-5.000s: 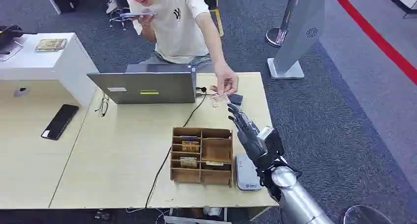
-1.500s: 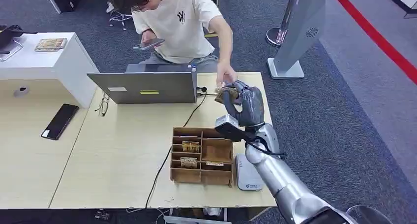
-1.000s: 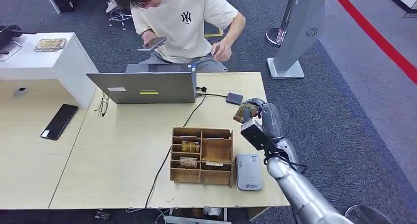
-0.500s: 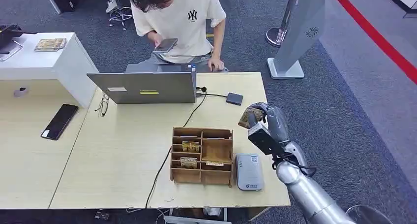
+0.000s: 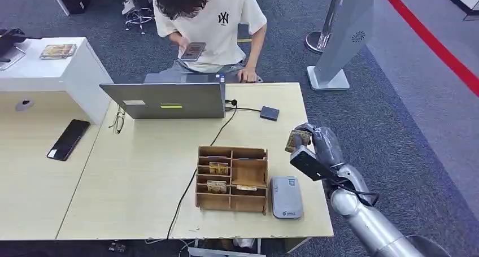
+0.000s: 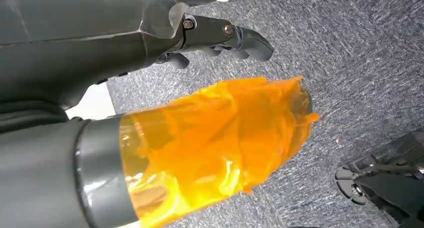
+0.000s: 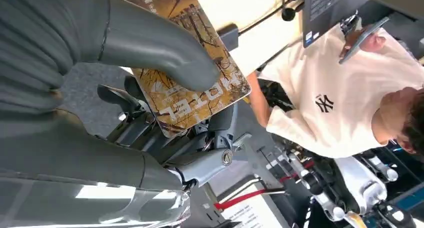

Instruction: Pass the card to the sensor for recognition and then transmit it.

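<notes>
My right hand (image 5: 316, 143) hovers over the table's right edge and pinches a brown patterned card (image 5: 296, 139) between thumb and fingers. In the right wrist view the thumb presses on the card (image 7: 192, 87), which reads HOTEL. The grey card sensor (image 5: 285, 196) lies flat on the table below the hand, right of the wooden organizer (image 5: 231, 178). My left hand (image 6: 220, 35) hangs over the carpet, with orange film on its thumb and nothing in its curled fingers.
A person (image 5: 212, 25) sits behind the open laptop (image 5: 166, 99), looking at a phone, one hand on the table's far edge. A cable runs from the laptop across the table (image 5: 141, 172). A small dark box (image 5: 269, 113) and a black phone (image 5: 69, 139) lie there too.
My right hand took the card from the person and has carried it back and to the right, toward the sensor. The person has drawn the arm back and bent over the phone.
</notes>
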